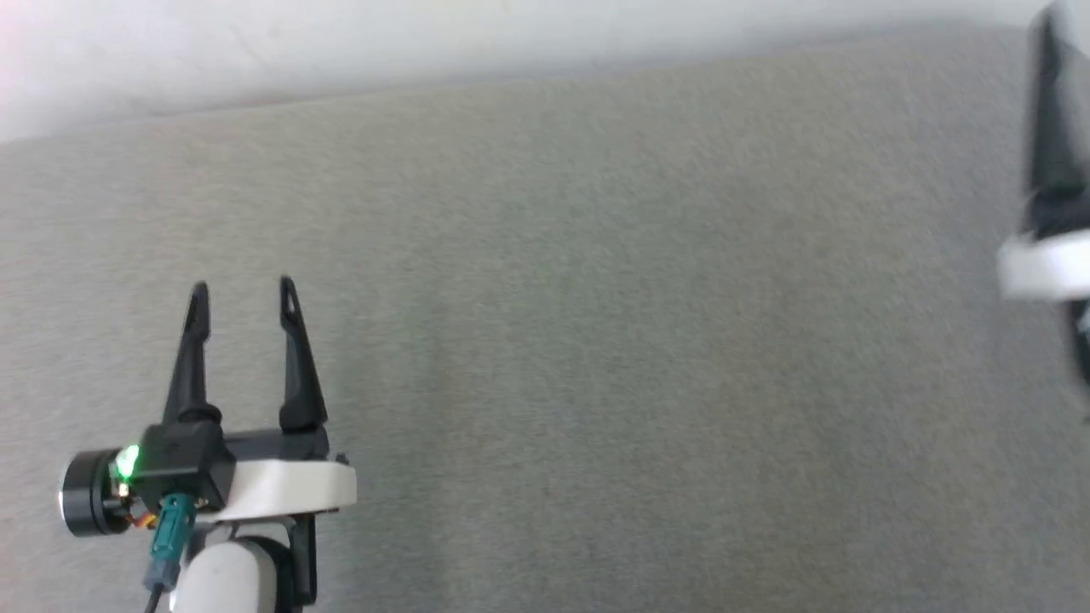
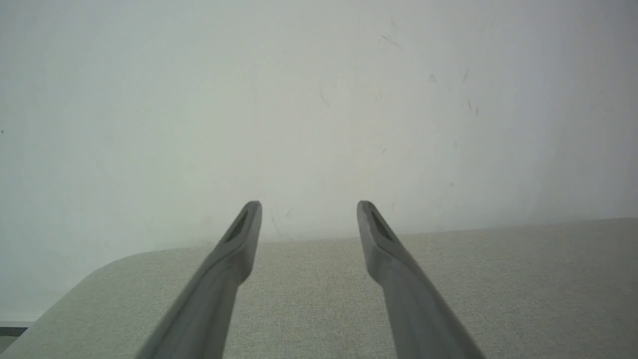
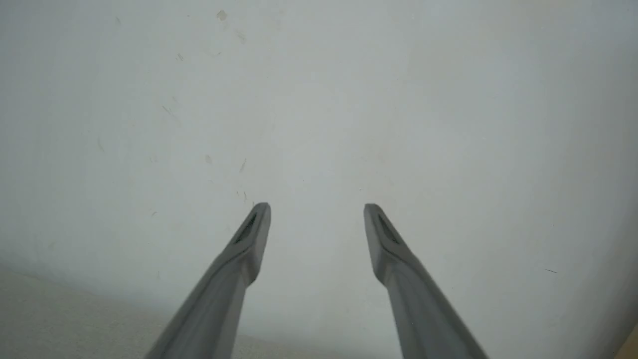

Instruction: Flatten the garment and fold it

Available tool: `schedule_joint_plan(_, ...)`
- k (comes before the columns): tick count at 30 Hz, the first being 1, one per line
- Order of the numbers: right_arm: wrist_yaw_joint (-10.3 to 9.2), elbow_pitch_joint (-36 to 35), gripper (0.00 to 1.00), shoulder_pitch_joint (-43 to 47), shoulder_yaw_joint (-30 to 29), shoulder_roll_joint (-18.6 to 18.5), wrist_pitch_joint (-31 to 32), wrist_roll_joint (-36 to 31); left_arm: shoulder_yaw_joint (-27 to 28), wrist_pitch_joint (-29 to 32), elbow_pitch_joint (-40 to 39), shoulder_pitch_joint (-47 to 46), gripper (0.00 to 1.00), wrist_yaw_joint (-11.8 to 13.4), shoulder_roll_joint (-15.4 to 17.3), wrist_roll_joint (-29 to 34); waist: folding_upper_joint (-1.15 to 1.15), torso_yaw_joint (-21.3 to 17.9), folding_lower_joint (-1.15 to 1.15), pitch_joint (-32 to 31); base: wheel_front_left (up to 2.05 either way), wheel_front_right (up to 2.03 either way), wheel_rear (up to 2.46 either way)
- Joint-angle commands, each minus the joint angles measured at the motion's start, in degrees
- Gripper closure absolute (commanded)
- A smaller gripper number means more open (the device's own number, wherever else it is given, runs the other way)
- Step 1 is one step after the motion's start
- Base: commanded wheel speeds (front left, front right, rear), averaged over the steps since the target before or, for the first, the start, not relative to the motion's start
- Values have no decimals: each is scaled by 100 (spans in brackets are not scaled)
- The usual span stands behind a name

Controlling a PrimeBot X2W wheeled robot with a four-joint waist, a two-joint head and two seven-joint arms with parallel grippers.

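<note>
In the head view the left gripper (image 1: 243, 289) hangs over the near left part of the desk (image 1: 613, 340), its jaws spread apart with nothing between them. The desk's grey cloth top lies bare from there to the far edge, where a pale wall (image 1: 426, 51) rises. A blurred dark and white piece of the right arm (image 1: 1043, 264) cuts in at the right edge. In the left wrist view the same jaws stand released, pointing over the desk's rounded far left corner toward the wall. In the right wrist view the right gripper (image 3: 316, 207) likewise has its jaws apart and grasps nothing; it is aimed at the wall, with a strip of desk low at the left. Where the shorts are I cannot tell. So the stage is hard to judge: either flattening and folding are all left to do, or the shorts lie finished somewhere out of sight. Neither arm looks to be mid-fold.
</note>
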Motion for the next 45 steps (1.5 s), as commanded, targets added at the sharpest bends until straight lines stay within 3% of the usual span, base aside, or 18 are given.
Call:
schedule_joint_plan(1, -12, -93, 0, 222, 29, 119, -25, 88, 34, -27, 49, 85, 0, -29, -38, -23, 0, 345, 1, -331, 0, 0, 0)
schedule_joint_plan(13, -12, -490, 0, 2148, 63, 1154, -26, 585, 52, -27, 478, 358, 0, -140, -171, 55, 0, 696, 1, -784, 0, 0, 0)
schedule_joint_plan(29, -12, -908, 0, 3180, 15, 1426, -26, 443, 4, -27, 656, 591, 0, -270, -255, 56, 0, 722, 1, -954, 0, 0, 0)
schedule_joint_plan(30, -1, -870, 100, 3140, 14, 1402, 2, 475, 1, 0, 647, 518, 100, -252, -251, 47, 0, 722, 1, -954, 0, 0, 0)
schedule_joint_plan(45, -1, -845, 100, 3126, 38, 1400, 129, 412, 9, 125, 643, 516, 100, -307, -261, 65, 0, 720, 1, -981, 0, 0, 0)
